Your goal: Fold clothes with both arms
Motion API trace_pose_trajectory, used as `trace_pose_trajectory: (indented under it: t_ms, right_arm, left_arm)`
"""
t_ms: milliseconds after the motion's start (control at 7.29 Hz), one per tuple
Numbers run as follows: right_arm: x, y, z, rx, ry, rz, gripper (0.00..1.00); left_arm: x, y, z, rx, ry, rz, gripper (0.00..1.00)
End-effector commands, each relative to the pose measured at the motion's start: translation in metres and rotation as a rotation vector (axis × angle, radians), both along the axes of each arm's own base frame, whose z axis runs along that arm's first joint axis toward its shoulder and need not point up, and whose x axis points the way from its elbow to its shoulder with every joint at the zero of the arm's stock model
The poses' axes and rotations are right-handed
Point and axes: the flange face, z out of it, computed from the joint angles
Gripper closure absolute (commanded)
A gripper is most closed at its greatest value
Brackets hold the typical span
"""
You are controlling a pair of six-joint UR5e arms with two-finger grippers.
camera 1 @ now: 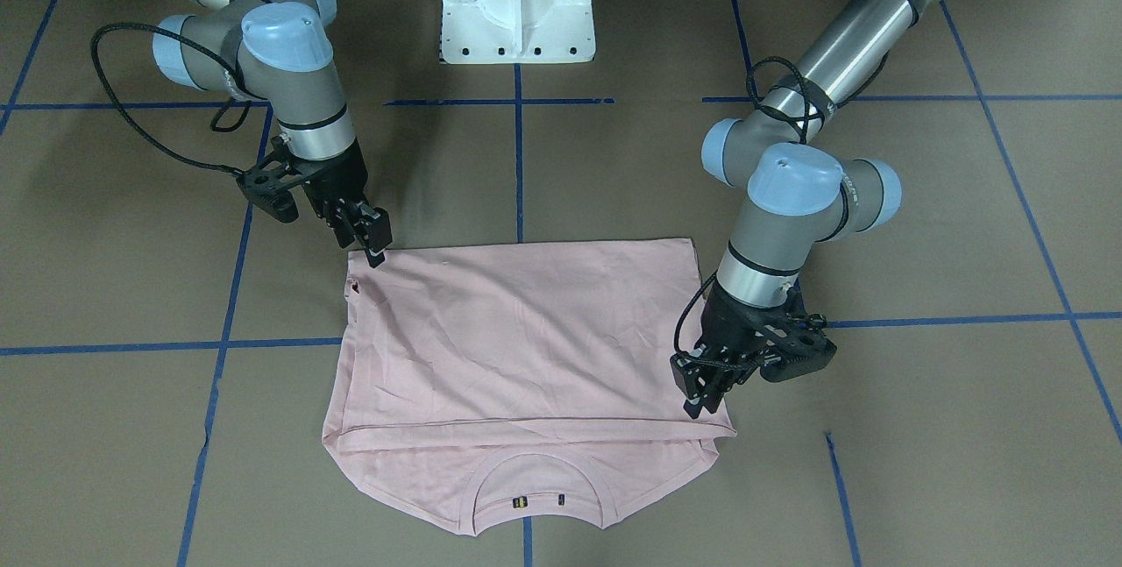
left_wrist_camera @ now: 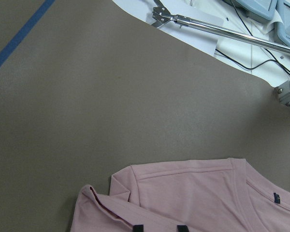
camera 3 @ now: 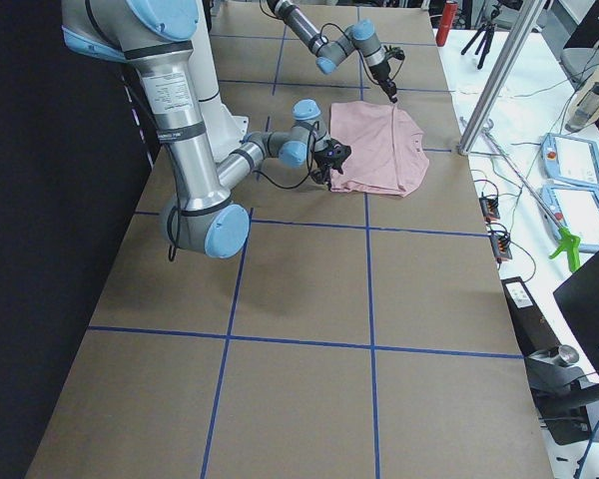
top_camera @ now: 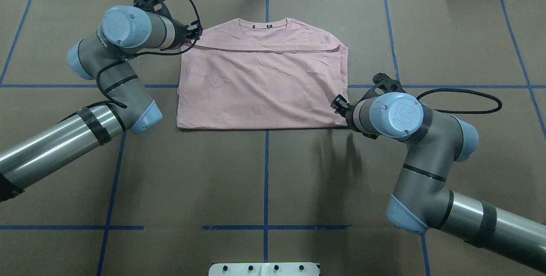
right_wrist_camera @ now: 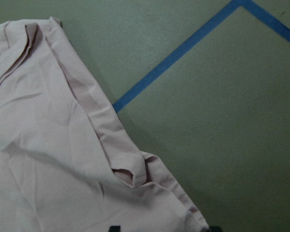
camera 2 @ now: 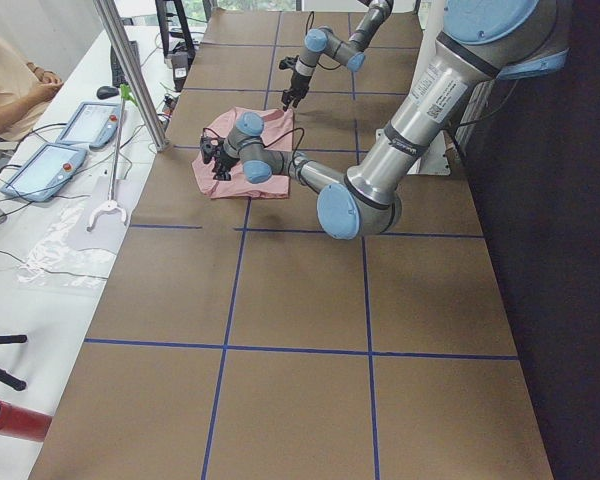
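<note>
The pale pink T-shirt (camera 1: pixel 526 330) lies folded flat, plain side up, its ribbed collar (top_camera: pixel 264 24) peeking out at the far edge. My left gripper (top_camera: pixel 197 33) stands over the shirt's far left corner, beside the fold line. In the left wrist view its fingertips (left_wrist_camera: pixel 137 227) hang apart just above the cloth with flat fabric between them. My right gripper (top_camera: pixel 339 103) hovers at the shirt's near right corner (right_wrist_camera: pixel 130 174), where the layers are bunched. Its jaws are wide open. In the front-facing view the left gripper (camera 1: pixel 701 396) is on the right and the right gripper (camera 1: pixel 375 247) on the left.
Blue tape lines (top_camera: pixel 265 173) grid the brown table. The white pedestal base (camera 1: pixel 517 6) stands at the robot's side. Past the far edge are a metal post (camera 2: pixel 130 70), tablets (camera 2: pixel 40 170), a grabber tool (left_wrist_camera: pixel 208 26) and a seated person (camera 2: pixel 5 80).
</note>
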Motion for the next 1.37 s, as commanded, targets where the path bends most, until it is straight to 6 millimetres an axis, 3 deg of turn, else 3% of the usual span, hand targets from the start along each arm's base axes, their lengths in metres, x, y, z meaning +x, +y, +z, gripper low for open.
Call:
trace_pose_trajectory:
  t_ms: [0, 274, 548, 1234]
  right_arm:
    - [-0.007, 0.001, 0.015, -0.013, 0.026, -0.002, 0.31]
    - [-0.013, 0.004, 0.021, -0.012, 0.043, -0.002, 0.35]
    - [-0.012, 0.003, 0.019, -0.010, 0.038, -0.002, 1.00]
    - [0.002, 0.010, -0.001, 0.007, -0.005, -0.010, 1.00]
  left_arm:
    - [-0.001, 0.001, 0.000, -0.009, 0.010, -0.009, 0.64]
    - [-0.002, 0.000, 0.003, -0.014, 0.006, -0.012, 0.64]
    - [-0.002, 0.002, 0.008, -0.017, 0.001, -0.010, 0.64]
    - [-0.002, 0.002, 0.009, -0.017, 0.001, -0.010, 0.64]
